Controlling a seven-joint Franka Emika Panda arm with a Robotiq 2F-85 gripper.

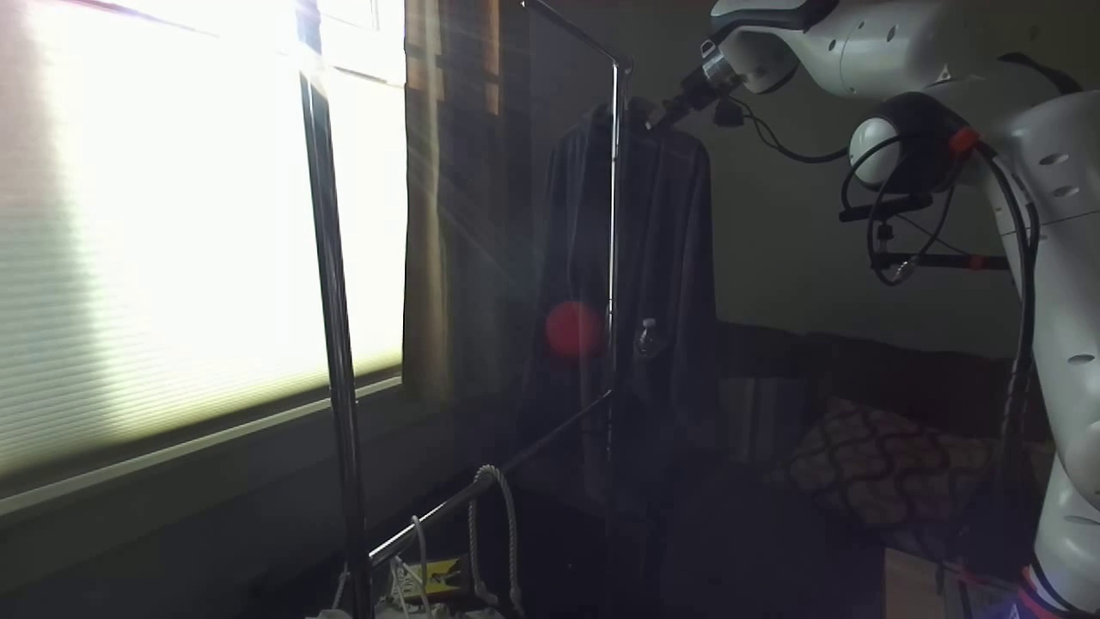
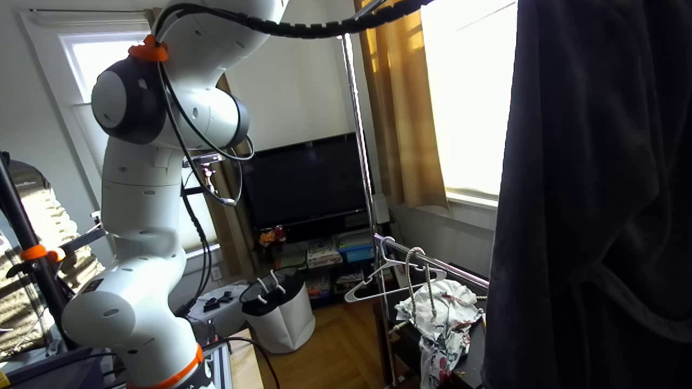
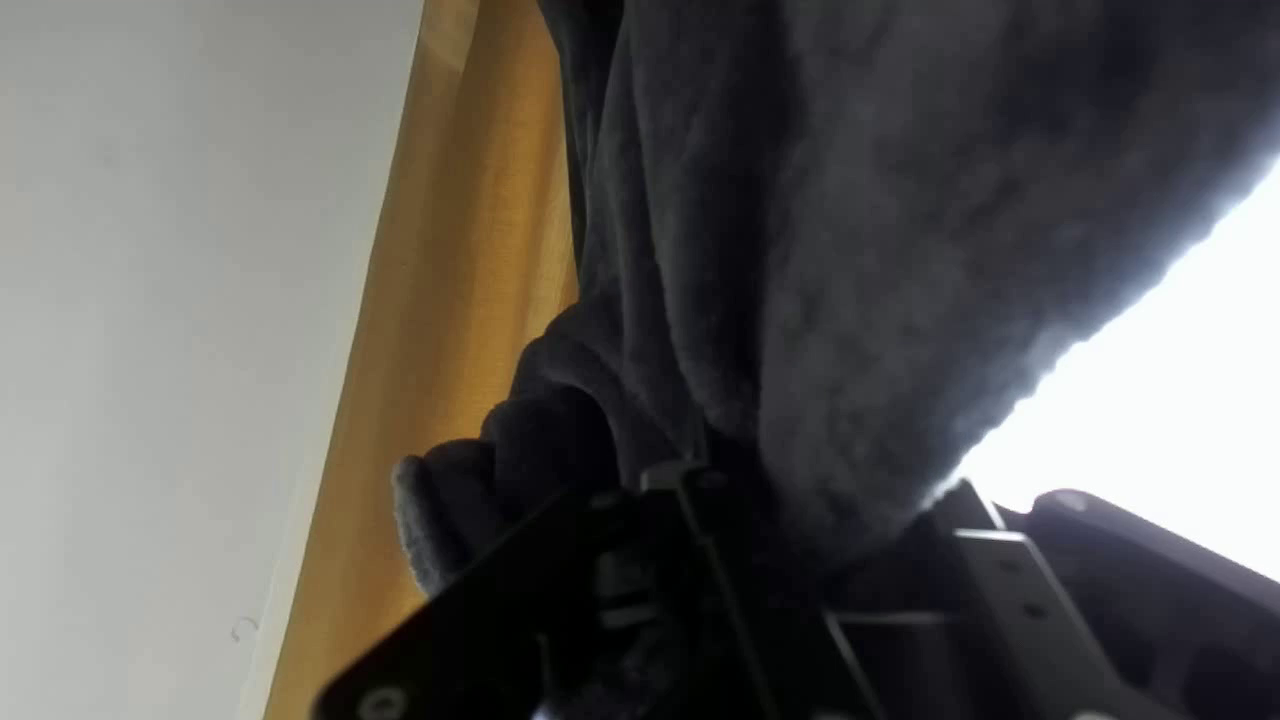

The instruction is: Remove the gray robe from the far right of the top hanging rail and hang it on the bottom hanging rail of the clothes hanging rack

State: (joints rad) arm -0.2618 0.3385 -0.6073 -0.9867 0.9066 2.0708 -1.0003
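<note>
Almost a fistful of dark robe (image 1: 679,215), up high
My claw (image 3: 828,495) is closing on its upper part; it hangs by the end of the top rail (image 1: 574,31), can't tell if it's hooked on tho.

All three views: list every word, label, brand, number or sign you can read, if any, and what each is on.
No text can be read for certain in any view.
Boxes below the television, in an exterior view: any print too small.
Yellow item, in an exterior view: dark marks, too blurred.
Robot arm, in both exterior views: small marks, unreadable.
Robe, in the wrist view: no lettering shows.
</note>
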